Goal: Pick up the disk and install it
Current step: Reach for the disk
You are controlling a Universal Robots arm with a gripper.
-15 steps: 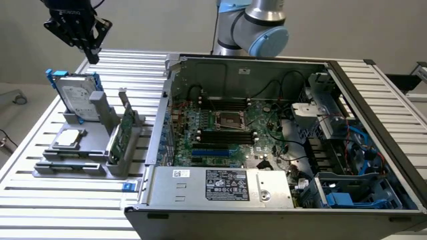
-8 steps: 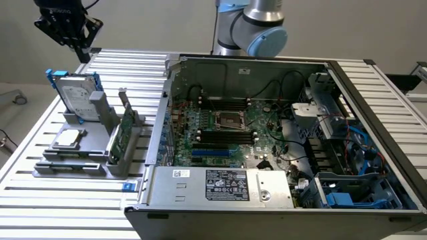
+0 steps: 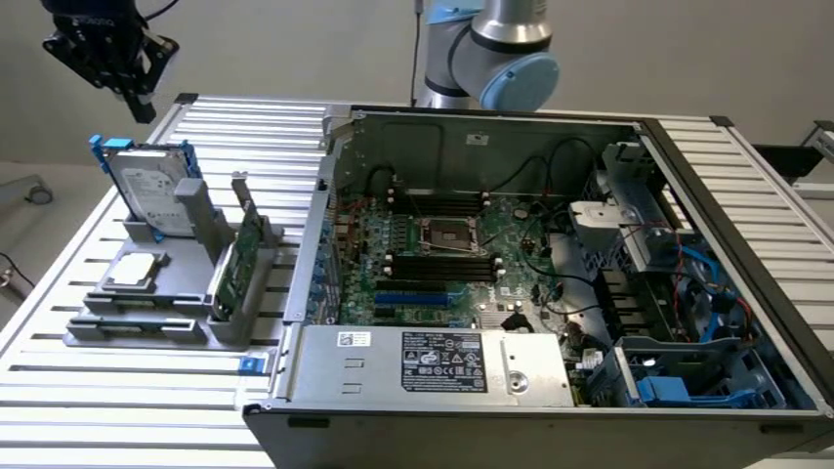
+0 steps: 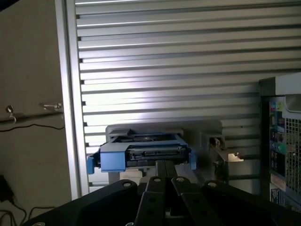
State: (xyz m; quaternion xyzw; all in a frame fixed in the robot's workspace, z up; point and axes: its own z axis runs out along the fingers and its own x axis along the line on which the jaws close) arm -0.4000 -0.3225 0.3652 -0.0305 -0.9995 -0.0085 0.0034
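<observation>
Exterior view, from where I stand: the task has hardly begun. The disk [image 3: 151, 188] stands on edge in its blue carrier, slotted upright into the grey holder [image 3: 176, 311] near the far corner of the counter [image 3: 92, 401] on the exterior view's left. Nothing grips it. The gripper [image 3: 139, 104] hangs in the air above and a little beyond the disk, well apart from it, with its fingers pressed together and nothing between them.

From the wrist view, the gripper [image 4: 164, 168] looks down along its closed fingers at the disk [image 4: 141, 154], whose blue end and connector edge face the camera. There is a clear gap between them, so I judge there is no contact.

The open computer case [image 3: 548, 205] sits just beside the holder, filling the counter's middle and the exterior view's right side. Blue fittings [image 3: 685, 389] show at its near corner, though I cannot tell which bay is meant for the disk. By my reckoning, both the pick-up and the installing remain to be done.
</observation>
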